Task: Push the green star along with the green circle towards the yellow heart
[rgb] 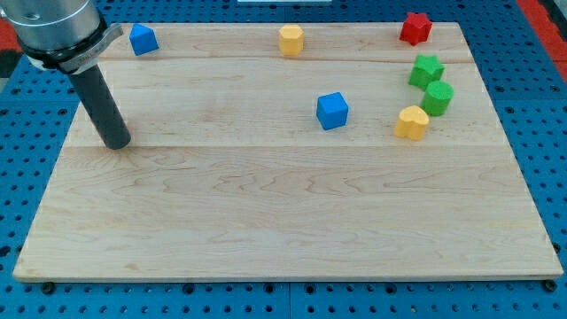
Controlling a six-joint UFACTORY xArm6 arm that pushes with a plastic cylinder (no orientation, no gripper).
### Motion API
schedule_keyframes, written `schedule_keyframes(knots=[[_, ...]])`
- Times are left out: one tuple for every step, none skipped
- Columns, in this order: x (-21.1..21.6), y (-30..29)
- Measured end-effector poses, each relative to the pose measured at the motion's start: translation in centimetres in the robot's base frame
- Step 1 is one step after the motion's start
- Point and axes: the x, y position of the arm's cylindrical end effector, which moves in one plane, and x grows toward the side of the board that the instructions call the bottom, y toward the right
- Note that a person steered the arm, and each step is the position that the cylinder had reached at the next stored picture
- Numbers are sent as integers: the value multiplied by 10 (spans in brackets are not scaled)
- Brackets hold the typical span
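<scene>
Green star (426, 70) far right — my tip (116, 142) far left, well apart

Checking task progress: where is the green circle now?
The green circle sits at the view's right, just below the green star and up-right of the yellow heart.

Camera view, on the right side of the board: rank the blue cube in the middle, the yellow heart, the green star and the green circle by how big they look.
1. Blue cube, slightly the largest.
2. Yellow heart, green star and green circle: they look about alike, and the star sits farther up the view, so I won't rank these three.
</scene>
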Motion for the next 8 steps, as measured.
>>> schedule_keyframes(knots=[[3, 5], [4, 5], [6, 14], [28, 87], [52, 161], [42, 207], [-6, 210], [-16, 210]])
